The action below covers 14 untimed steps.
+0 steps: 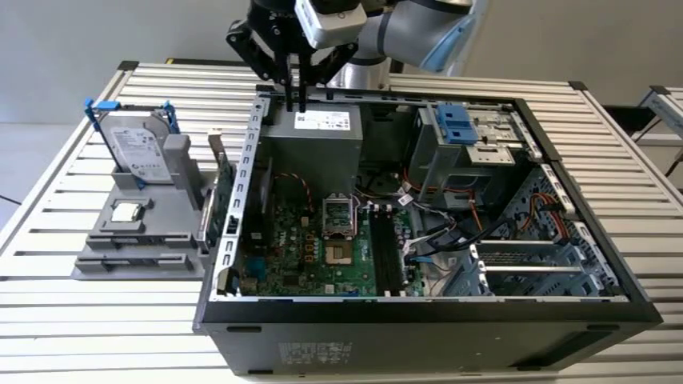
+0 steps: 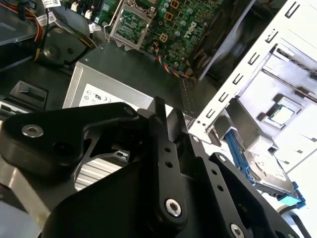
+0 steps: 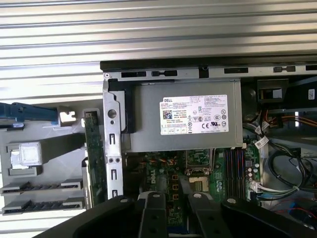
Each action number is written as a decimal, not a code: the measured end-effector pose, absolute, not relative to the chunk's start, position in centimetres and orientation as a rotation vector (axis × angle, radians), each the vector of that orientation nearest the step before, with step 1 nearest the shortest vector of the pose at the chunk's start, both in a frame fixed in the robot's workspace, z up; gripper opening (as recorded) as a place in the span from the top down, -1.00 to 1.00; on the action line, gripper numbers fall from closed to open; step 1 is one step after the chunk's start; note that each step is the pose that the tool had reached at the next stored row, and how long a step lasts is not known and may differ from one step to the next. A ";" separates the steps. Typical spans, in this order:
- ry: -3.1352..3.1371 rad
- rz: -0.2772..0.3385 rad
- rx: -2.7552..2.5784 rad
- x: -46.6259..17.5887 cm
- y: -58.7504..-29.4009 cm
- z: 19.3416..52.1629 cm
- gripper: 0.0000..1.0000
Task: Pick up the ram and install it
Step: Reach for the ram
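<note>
My end effector (image 1: 296, 100): released, empty.
Ram (image 1: 224, 200): stood below it, outside the case wall (image 1: 249, 160).
Long axis: ran along that wall.

Nothing blocks the air over the case (image 1: 555, 172) and holder (image 1: 128, 260). The ram (image 1: 225, 200) stands in a tight gap, with the case wall (image 1: 253, 160) just beside it and the upright drive (image 1: 139, 148) near. Inside the case, cables (image 1: 437, 232) crowd the exterior view's right, while the slots (image 1: 386, 248) lie uncovered.
</note>
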State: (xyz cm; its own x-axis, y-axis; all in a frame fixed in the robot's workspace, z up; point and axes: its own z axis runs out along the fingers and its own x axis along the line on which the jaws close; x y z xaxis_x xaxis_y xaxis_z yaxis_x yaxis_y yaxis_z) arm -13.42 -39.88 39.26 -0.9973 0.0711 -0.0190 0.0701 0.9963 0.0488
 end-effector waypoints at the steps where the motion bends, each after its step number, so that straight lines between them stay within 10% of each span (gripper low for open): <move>1: 3.118 0.075 0.110 -13.4 -39.9 39.3 1.00; 14: 3.118 0.075 0.110 -14.5 -39.9 39.3 1.00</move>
